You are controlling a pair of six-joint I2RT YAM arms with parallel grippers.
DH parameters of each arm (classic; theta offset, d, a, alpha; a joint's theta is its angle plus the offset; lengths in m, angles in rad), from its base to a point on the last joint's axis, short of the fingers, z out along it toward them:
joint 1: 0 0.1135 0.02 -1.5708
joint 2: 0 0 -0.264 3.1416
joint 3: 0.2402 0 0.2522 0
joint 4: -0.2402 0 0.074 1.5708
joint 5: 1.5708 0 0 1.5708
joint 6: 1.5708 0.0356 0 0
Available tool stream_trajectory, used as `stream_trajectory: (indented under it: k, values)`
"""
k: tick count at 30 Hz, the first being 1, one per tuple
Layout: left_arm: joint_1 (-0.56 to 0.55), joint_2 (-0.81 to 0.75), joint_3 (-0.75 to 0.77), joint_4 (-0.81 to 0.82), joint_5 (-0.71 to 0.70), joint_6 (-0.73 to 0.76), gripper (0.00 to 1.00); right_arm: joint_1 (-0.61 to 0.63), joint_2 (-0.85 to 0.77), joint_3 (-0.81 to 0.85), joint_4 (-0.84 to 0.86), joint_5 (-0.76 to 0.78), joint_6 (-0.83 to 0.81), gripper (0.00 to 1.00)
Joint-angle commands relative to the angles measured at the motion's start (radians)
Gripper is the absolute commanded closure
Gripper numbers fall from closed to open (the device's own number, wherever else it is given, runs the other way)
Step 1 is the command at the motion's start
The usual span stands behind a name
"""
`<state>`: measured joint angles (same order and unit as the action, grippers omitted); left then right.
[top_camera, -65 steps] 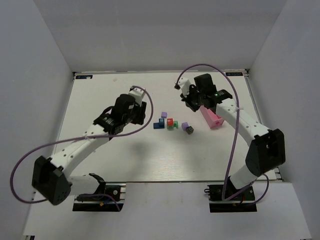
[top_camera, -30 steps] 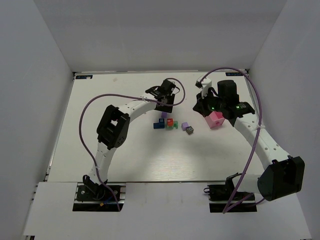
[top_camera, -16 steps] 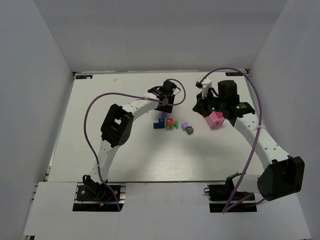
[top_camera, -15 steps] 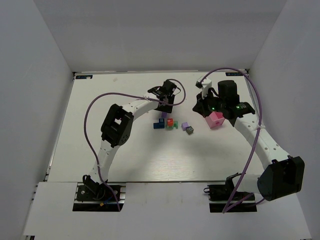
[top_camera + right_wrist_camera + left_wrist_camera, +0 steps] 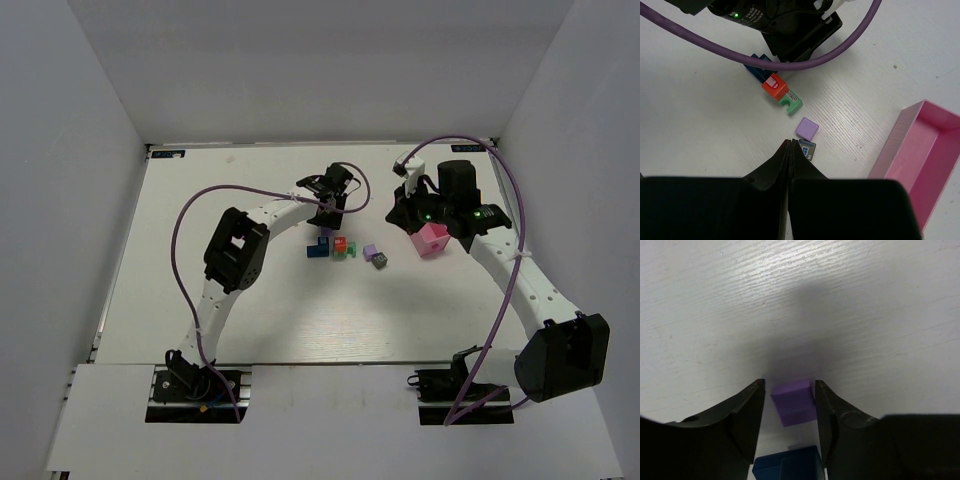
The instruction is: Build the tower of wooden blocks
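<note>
The blocks for the wood block tower lie loose mid-table: a blue block (image 5: 318,249), a red block (image 5: 340,244) on a green block (image 5: 348,253), a light purple block (image 5: 370,251) and a dark grey block (image 5: 380,261). My left gripper (image 5: 789,385) is down at the table with a purple block (image 5: 794,401) between its fingers. The right finger is against the block and a narrow gap shows at the left finger. The blue block (image 5: 787,465) lies just in front of it. My right gripper (image 5: 791,141) is shut and empty, hovering over the dark grey block (image 5: 808,148).
A pink tray (image 5: 432,240) lies tilted under the right arm, right of the blocks, and its wall (image 5: 890,145) fills the right side of the right wrist view. The left arm's purple cable loops over the table's left half. White walls enclose the table.
The left gripper's jaws have narrowed around the purple block and the wrist has shifted slightly. The right arm and the other blocks have stayed still over the last second.
</note>
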<state>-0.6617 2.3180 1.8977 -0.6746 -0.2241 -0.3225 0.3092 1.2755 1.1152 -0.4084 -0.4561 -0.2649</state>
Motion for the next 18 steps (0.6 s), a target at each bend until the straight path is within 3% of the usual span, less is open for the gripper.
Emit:
stream_trajectory:
  k: [1,10,18]
  values:
    - [0.007,-0.002,0.043,-0.022,0.006,0.002,0.46,-0.007,-0.031,-0.002,0.025,-0.027,0.001,1.00]
    - [0.007,-0.002,0.043,-0.022,0.006,0.002,0.53,-0.013,-0.034,-0.003,0.017,-0.039,-0.002,1.00]
    - [0.007,-0.011,0.074,-0.031,-0.021,0.013,0.68,-0.019,-0.038,-0.003,0.017,-0.049,-0.005,1.00]
